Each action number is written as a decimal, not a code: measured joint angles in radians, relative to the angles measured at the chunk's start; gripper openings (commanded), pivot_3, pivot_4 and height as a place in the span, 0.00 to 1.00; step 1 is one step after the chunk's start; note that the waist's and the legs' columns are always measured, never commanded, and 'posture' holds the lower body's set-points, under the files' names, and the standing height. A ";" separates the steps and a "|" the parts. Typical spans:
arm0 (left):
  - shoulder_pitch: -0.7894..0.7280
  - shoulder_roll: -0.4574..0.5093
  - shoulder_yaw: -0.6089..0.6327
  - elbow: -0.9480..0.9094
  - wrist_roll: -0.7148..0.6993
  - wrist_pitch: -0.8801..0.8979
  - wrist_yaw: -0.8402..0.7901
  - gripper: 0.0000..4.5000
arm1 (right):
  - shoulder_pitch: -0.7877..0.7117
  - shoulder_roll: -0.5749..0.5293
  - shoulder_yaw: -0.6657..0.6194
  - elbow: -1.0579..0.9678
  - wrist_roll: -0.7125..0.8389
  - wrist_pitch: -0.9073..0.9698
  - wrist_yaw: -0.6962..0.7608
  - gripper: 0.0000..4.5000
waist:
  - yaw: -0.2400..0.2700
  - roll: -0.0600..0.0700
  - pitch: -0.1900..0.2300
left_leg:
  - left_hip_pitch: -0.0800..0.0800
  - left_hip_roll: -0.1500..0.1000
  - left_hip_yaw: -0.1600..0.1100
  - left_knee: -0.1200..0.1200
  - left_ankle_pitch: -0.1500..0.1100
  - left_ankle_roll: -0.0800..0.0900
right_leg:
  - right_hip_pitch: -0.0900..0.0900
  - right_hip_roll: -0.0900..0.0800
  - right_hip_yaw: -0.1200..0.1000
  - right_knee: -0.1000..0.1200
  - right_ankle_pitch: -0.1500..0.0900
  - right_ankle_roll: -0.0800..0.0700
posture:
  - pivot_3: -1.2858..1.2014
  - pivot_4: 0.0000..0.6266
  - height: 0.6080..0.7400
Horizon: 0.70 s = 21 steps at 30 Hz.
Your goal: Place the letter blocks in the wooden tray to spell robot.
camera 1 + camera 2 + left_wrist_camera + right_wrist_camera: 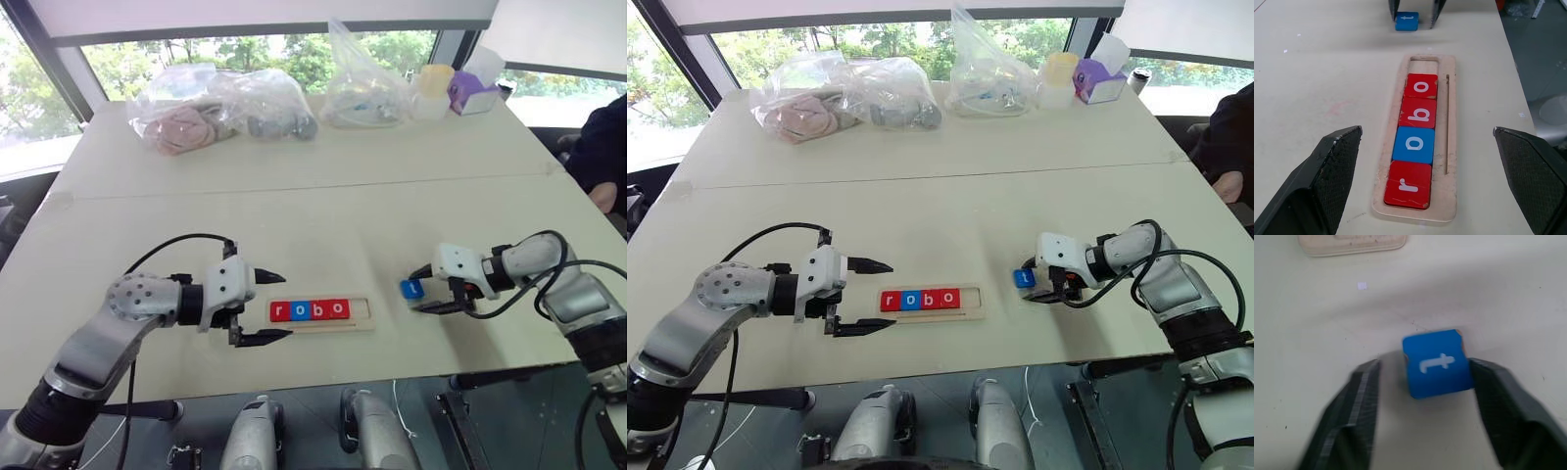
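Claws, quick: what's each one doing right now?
Left claw: open, holding nothing, beside the wooden tray.
Right claw: closing around the blue t block; one finger touches it, the other doesn't yet.

across my table (323,211), at its far edge, lie three clear bags (220,106) of soft things, one beside another. near them stand a pale yellow cup (433,90) and a purple box (474,93). a person's dark sleeve (600,147) shows at my right.
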 measured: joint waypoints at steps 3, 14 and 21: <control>0.014 0.011 0.003 -0.004 -0.006 0.000 -0.005 1.00 | -0.007 0.006 0.000 0.003 -0.004 0.003 0.001 0.25 | -0.001 0.000 0.000 | 0.001 0.000 0.000 0.000 0.000 0.000 | 0.000 0.000 0.000 0.000 0.000 0.000 | 0.52 0.24 1.00; 0.068 0.068 0.069 -0.009 -0.009 -0.006 -0.049 1.00 | 0.054 0.014 -0.079 -0.432 0.129 0.372 -0.065 0.25 | 0.003 0.001 0.000 | 0.000 0.002 -0.001 -0.001 0.000 0.000 | -0.002 0.000 0.000 0.001 0.000 0.000 | 0.52 0.24 1.00; 0.067 0.063 0.069 -0.009 -0.008 -0.005 -0.047 1.00 | 0.096 0.022 -0.048 -0.551 0.121 0.461 -0.134 0.25 | 0.005 0.001 0.000 | 0.000 0.002 -0.001 0.000 0.000 0.000 | -0.002 -0.001 0.000 0.000 0.000 0.000 | 0.52 0.24 1.00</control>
